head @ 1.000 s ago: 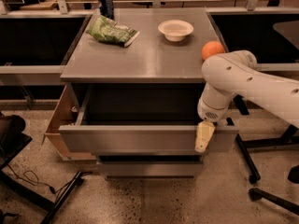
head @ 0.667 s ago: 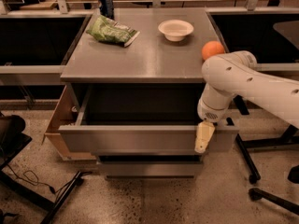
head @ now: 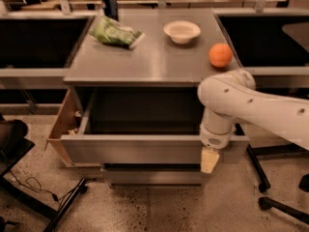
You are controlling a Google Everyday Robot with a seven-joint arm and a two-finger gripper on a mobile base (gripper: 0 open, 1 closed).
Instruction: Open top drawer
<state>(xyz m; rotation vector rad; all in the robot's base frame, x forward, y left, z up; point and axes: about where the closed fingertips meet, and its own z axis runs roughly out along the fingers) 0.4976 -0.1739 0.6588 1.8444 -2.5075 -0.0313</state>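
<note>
The top drawer (head: 140,149) is a wide grey brushed-metal drawer with a flat handleless front. It stands pulled far out from the grey cabinet (head: 149,66), and its deep dark box shows behind the front panel. My gripper (head: 210,159) hangs from the white arm (head: 241,105) at the right end of the drawer's front panel, its cream-coloured tip pointing down over the panel's face. A shorter, narrower drawer front (head: 149,175) sits below, closed.
On the cabinet top lie a green bag (head: 115,33), a white bowl (head: 182,31), an orange (head: 220,55) and a dark can (head: 109,5). A wooden panel (head: 63,124) stands at the cabinet's left. Chair legs and wheels (head: 263,185) sit on the floor at the right, cables at the left.
</note>
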